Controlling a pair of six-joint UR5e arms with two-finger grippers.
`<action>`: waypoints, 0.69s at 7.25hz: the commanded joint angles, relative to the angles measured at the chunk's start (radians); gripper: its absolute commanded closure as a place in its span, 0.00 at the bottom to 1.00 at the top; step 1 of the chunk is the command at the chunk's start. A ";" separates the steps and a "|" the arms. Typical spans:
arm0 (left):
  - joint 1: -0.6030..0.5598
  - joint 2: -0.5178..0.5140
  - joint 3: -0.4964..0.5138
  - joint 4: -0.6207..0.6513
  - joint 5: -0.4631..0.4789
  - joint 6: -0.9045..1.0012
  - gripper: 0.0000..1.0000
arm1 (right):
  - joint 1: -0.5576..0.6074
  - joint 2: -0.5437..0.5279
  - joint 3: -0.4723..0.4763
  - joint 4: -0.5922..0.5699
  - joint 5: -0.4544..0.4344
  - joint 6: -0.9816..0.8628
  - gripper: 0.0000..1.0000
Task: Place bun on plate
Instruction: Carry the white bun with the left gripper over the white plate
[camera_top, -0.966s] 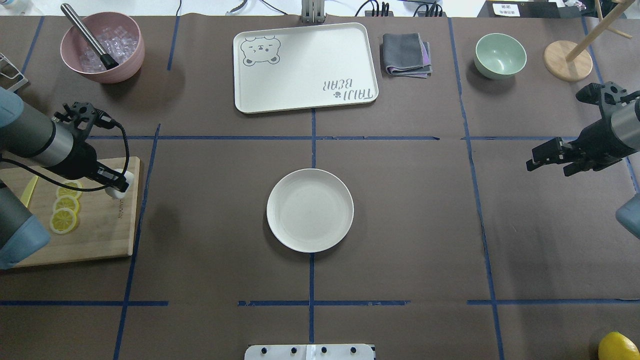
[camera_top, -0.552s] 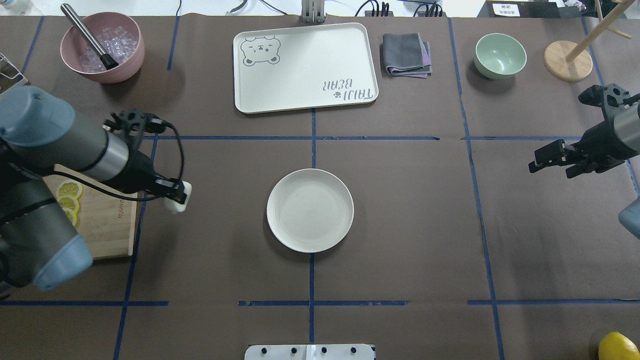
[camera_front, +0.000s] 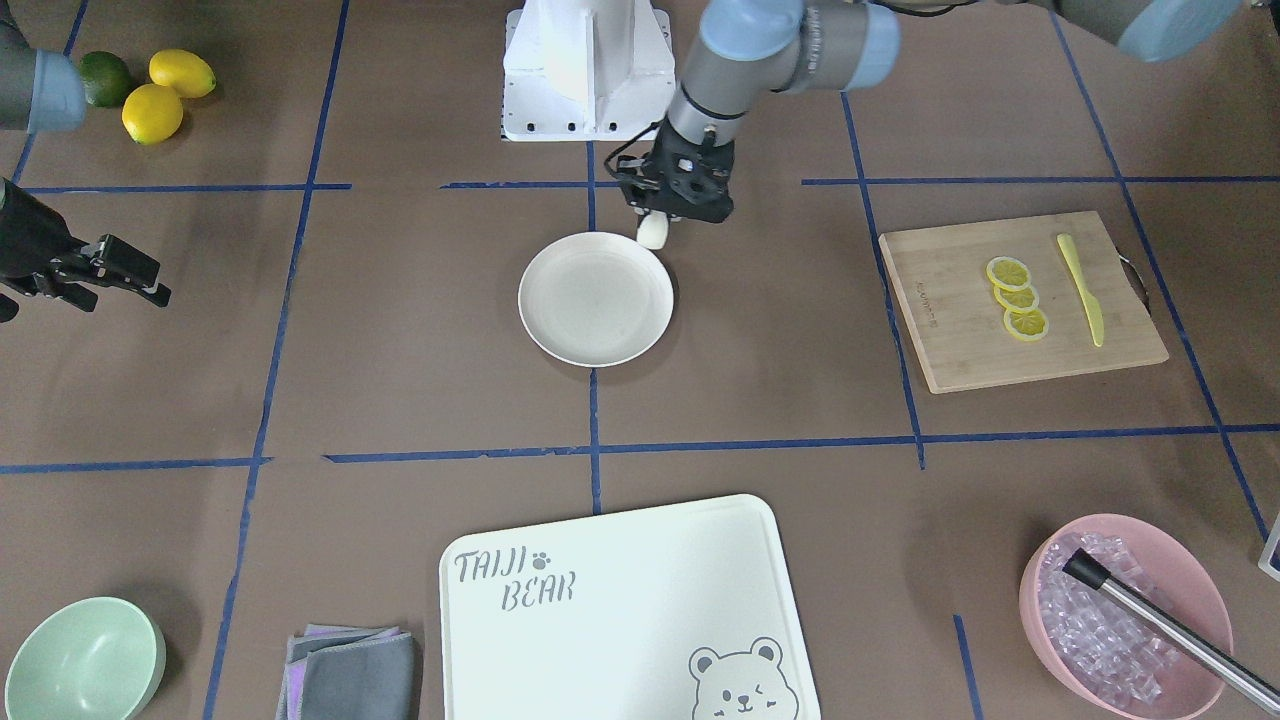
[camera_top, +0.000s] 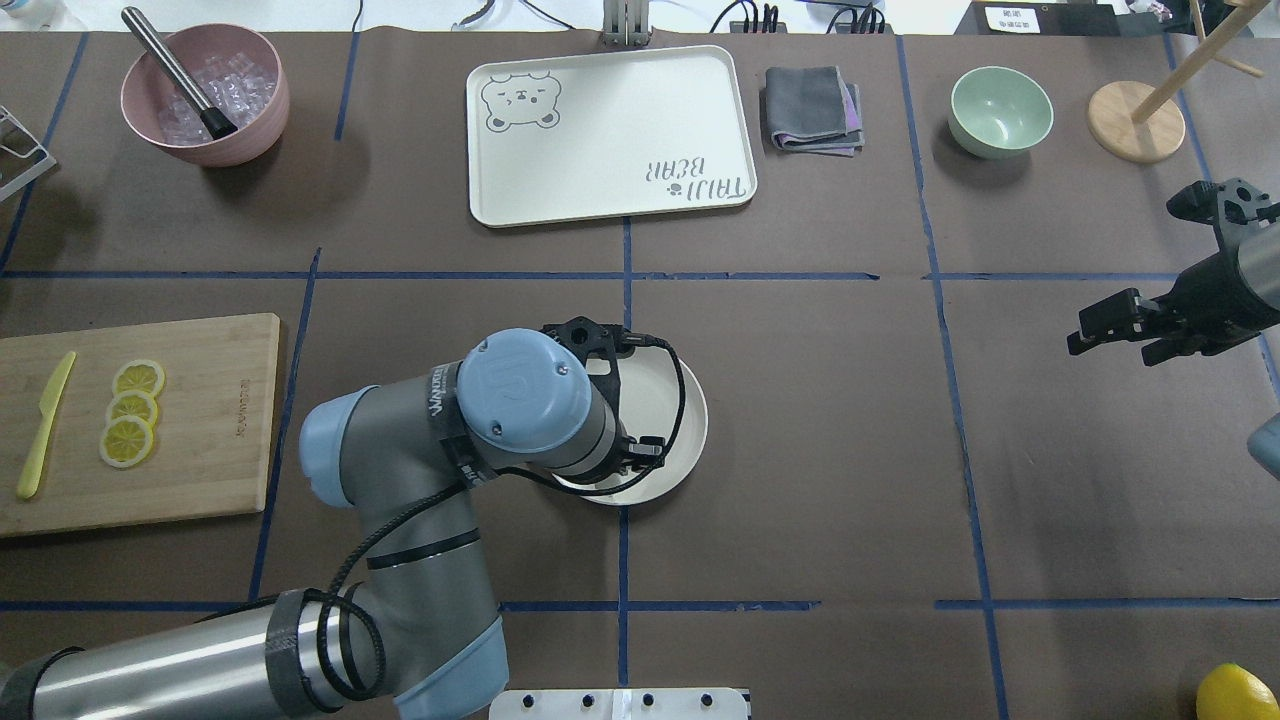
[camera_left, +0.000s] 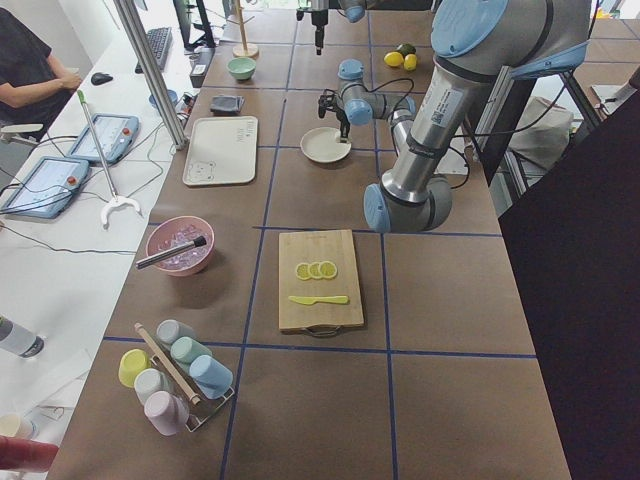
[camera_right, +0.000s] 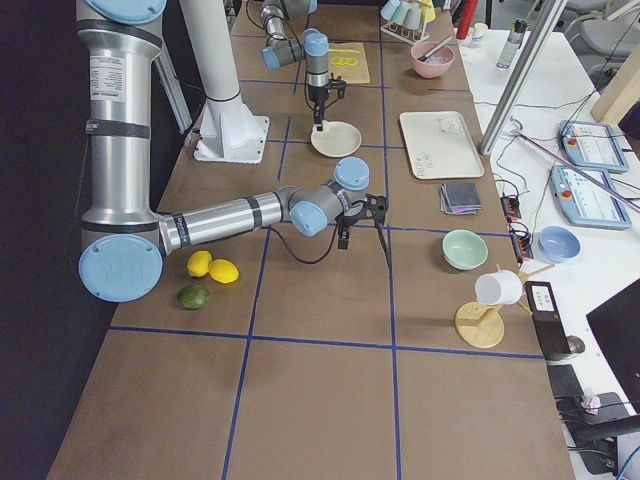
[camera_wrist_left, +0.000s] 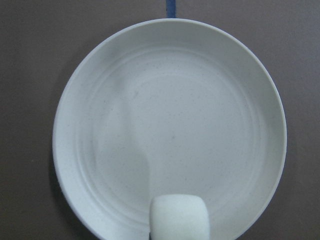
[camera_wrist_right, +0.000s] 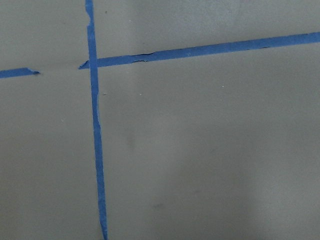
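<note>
1. we judge the carry to be nearly done. the left gripper (camera_front: 657, 222) is closed on the bun (camera_front: 652, 234), pinching its upper end so that the white lump hangs beneath the jaws.
2. in the front-facing view the bun sits at the 1 o'clock edge of the plate (camera_front: 590, 310). in the left wrist view it lies at 6 o'clock, just inside the rim, and nothing else is on the plate.
3. the next move, as we read it, calls for a short slide toward the plate's middle, a descent, and then opening the jaws. released here, so near the rim, a rounded bun could roll off onto the table (camera_front: 400, 380).
4. the right gripper (camera_front: 150, 280) hangs with its jaws apart and nothing between them. it is well apart from the plate, at about 9 o'clock in the front-facing view.
5. in the overhead view the left arm (camera_top: 520, 400) covers the bun, its gripper and the plate's 9 o'clock half.
6. the left wrist view cuts off the bun's lower end and shows only a dark sliver of the fingers.
7. a shadow on the plate suggests the bun is raised, but we cannot tell how high it hangs above the plate. the side views show it too small to help.
</note>
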 joint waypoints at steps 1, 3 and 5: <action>0.002 -0.067 0.106 -0.002 0.069 -0.002 0.69 | -0.001 -0.006 0.002 0.001 -0.001 0.001 0.00; 0.002 -0.074 0.147 -0.021 0.083 -0.005 0.68 | -0.001 -0.006 0.002 0.001 -0.001 0.001 0.00; 0.004 -0.080 0.177 -0.053 0.085 -0.005 0.59 | -0.001 -0.006 0.002 0.001 -0.001 0.001 0.00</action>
